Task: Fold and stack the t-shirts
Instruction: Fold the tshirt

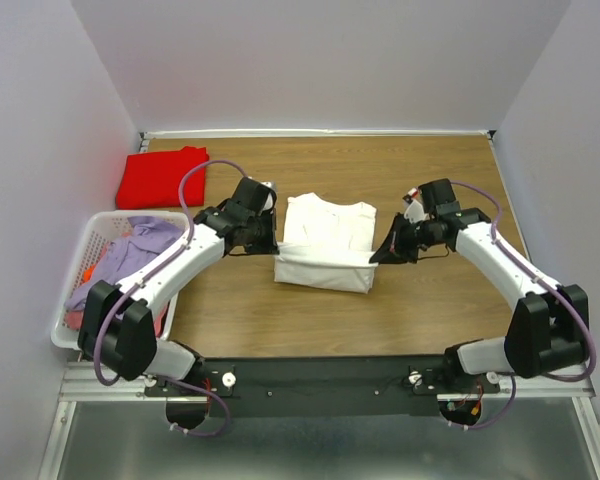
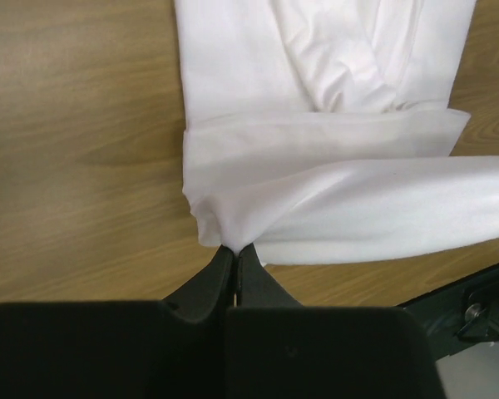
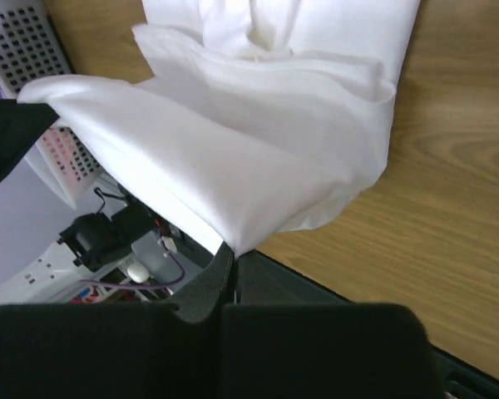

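1. White cloth: the white t-shirt (image 1: 325, 232) lies mid-table, collar apparently toward the far edge, its near part doubled into a thick fold.
2. Left gripper (image 2: 235, 248): jaws pinched tight on the fold's left near corner. Right gripper (image 3: 233, 249): likewise clamped on the right near corner, with the cloth lifted off the table (image 1: 280, 320) on that side.
3. Step in hand, as I read it: carry the near fold over toward the far edge. Move both corners level and in step with the cloth taut between them, or it will skew or sag in the middle.
4. Land the edge square on the shoulders before letting go. Don't drag the bottom layer.
5. Room: bare wood beyond the shirt and on both sides. The near edge is well behind the grippers.
6. Red t-shirt (image 1: 160, 178) lies folded at the far left corner, likely the stack spot. Laundry basket (image 1: 92, 228) at the left edge is near the left arm, so mind the swing.
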`<state>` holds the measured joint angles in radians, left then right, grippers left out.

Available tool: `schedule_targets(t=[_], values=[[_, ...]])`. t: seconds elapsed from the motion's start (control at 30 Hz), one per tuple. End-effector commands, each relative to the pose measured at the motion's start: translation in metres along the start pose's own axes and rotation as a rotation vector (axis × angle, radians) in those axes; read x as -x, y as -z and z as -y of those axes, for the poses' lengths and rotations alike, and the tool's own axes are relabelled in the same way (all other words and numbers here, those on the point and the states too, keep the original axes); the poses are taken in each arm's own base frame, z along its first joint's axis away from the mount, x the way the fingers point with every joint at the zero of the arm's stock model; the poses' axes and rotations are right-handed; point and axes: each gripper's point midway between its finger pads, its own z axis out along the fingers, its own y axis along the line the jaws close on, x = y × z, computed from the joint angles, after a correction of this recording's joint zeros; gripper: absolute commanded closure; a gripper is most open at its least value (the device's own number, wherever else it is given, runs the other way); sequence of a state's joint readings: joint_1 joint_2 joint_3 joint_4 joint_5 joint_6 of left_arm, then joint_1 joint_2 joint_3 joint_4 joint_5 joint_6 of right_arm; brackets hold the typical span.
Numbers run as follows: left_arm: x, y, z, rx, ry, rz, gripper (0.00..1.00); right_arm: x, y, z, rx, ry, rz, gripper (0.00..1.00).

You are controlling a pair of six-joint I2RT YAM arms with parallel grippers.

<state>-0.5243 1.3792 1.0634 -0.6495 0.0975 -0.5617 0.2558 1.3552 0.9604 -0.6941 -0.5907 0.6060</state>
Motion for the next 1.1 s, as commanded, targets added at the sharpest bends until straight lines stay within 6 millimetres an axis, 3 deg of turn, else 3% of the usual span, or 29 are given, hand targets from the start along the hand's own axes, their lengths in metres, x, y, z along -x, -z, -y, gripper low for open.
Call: schedule_targets(t=[0.0, 0.27, 0.4, 0.67, 0.7, 0.8, 0.87, 0.9, 0.93, 0.97, 1.0, 1.03, 1.07], values=[[0.041, -0.001, 0.000, 0.005, -0.091, 0.082, 1.00, 0.029, 0.010, 0.000, 0.010, 0.025, 0.026, 1.00], [0.099, -0.017, -0.002, 0.007, -0.111, 0.141, 1.00, 0.078, 0.003, -0.003, 0.038, 0.007, 0.033, 1.00], [0.117, -0.040, -0.008, 0.011, -0.107, 0.124, 1.00, 0.111, 0.003, -0.007, 0.049, 0.004, 0.060, 1.00], [0.162, -0.071, -0.001, -0.026, -0.113, 0.137, 1.00, 0.149, -0.021, 0.017, 0.081, -0.068, 0.012, 0.99], [0.160, -0.082, -0.003, -0.021, -0.120, 0.115, 1.00, 0.150, -0.026, 0.020, 0.081, -0.074, 0.001, 0.99], [0.158, -0.077, -0.001, -0.033, -0.130, 0.102, 1.00, 0.145, -0.028, 0.021, 0.100, -0.081, -0.020, 0.99], [0.139, -0.077, -0.006, -0.034, -0.124, 0.070, 1.00, 0.136, -0.022, 0.017, 0.113, -0.067, -0.023, 1.00], [0.124, -0.070, -0.010, -0.033, -0.123, 0.051, 1.00, 0.122, -0.018, 0.018, 0.114, -0.067, -0.034, 1.00], [0.122, -0.053, -0.005, -0.053, -0.130, 0.076, 1.00, 0.114, -0.015, 0.015, 0.128, -0.059, -0.043, 1.00], [0.107, -0.061, -0.012, -0.044, -0.122, 0.038, 1.00, 0.104, -0.014, 0.017, 0.131, -0.062, -0.053, 1.00], [0.103, -0.044, -0.009, -0.057, -0.129, 0.064, 1.00, 0.094, -0.013, 0.017, 0.131, -0.058, -0.067, 1.00], [0.078, -0.046, -0.018, -0.049, -0.122, 0.017, 1.00, 0.073, -0.016, 0.025, 0.121, -0.074, -0.100, 1.00], [0.065, -0.043, -0.019, -0.055, -0.120, 0.000, 1.00, 0.062, -0.010, 0.020, 0.128, -0.057, -0.101, 1.00]])
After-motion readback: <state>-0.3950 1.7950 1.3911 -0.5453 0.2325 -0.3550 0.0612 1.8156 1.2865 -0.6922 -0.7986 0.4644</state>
